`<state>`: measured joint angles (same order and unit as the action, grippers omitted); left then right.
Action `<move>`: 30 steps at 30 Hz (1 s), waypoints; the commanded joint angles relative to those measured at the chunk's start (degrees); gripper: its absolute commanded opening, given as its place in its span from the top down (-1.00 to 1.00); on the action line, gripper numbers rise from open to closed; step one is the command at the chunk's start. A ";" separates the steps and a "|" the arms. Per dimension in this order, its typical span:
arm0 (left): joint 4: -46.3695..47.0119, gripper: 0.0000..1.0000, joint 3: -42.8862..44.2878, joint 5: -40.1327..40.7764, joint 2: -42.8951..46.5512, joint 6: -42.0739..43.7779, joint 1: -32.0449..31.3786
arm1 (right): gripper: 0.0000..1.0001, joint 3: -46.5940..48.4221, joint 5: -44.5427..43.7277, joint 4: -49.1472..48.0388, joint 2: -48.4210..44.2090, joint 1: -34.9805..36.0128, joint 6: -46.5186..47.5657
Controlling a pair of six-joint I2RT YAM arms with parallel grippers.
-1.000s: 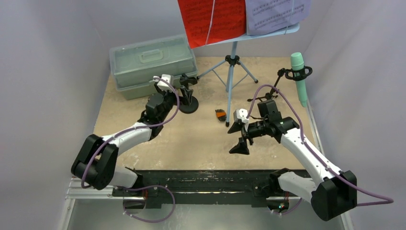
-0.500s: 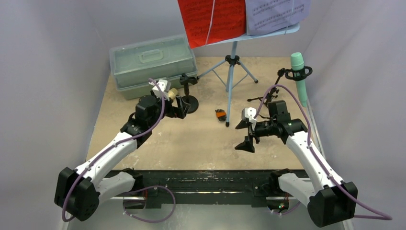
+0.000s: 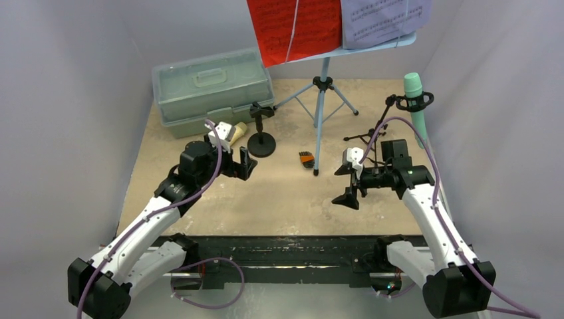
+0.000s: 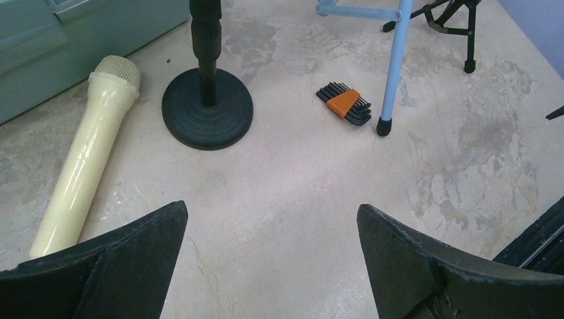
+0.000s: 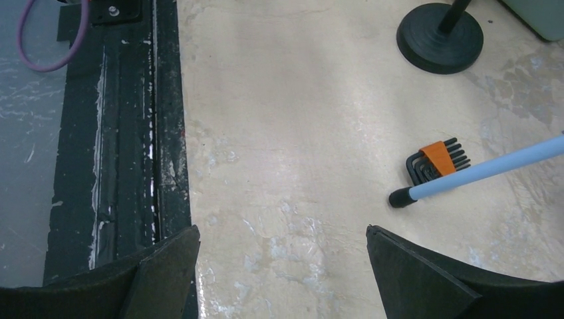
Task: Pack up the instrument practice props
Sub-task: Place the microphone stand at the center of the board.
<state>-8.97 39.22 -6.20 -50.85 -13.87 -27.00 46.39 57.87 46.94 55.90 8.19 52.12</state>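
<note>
Left pincer (image 3: 243, 163) and right pincer (image 3: 347, 185) hang over the mid-counter (image 3: 279, 199) in the top view, jaws apart and empty. In the left wrist view the tan microphone (image 4: 86, 153) lies near the far-left corner, just beside the round-base holder (image 4: 207, 106). It is probably the next pick, which calls for swinging left to straddle its barrel. The right wrist view has only bare counter between its jaws.

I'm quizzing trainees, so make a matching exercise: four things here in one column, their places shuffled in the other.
1 tan microphone
2 teal microphone
3 red music sheet
4 hex key set

A upright in the ring-top holder
B at the foot of a tripod leg
C lying near the green case
D on the light-blue rack

Pairs: 1-C, 2-A, 3-D, 4-B
</note>
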 commanded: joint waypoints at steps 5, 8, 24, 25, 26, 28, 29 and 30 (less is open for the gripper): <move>-1.54 -0.99 0.01 -1.53 0.75 1.30 0.35 | -0.98 4.58 -6.41 4.65 -3.57 -0.28 1.52; -1.62 -0.99 0.04 -1.80 1.07 1.14 0.37 | -0.98 6.31 -8.38 7.27 -4.13 -0.29 2.45; -2.01 -0.98 -0.02 -1.02 1.98 1.03 0.37 | -0.98 15.97 -12.51 17.42 -8.03 -0.31 3.41; -2.01 -0.98 -0.02 -0.97 2.03 0.99 0.37 | -0.98 16.34 -12.46 17.81 -8.12 -0.29 3.23; -2.09 -0.98 -0.02 -0.93 2.07 1.01 0.37 | -0.98 16.70 -12.43 18.04 -8.21 -0.31 3.13; -2.10 -0.98 0.02 -0.77 2.09 1.03 0.37 | -0.98 17.34 -12.43 18.38 -8.41 -0.32 2.81; -2.17 -0.98 -0.02 -0.69 2.15 1.01 0.37 | -0.98 17.67 -12.50 18.52 -8.50 -0.31 2.55; -2.19 -0.98 -0.02 -0.66 2.22 1.03 0.37 | -0.98 18.10 -12.51 18.55 -8.68 -0.35 2.30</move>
<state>-11.75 39.07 -7.07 -49.78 -13.72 -27.00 61.52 45.87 63.33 47.86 8.19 54.96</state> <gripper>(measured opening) 0.993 0.987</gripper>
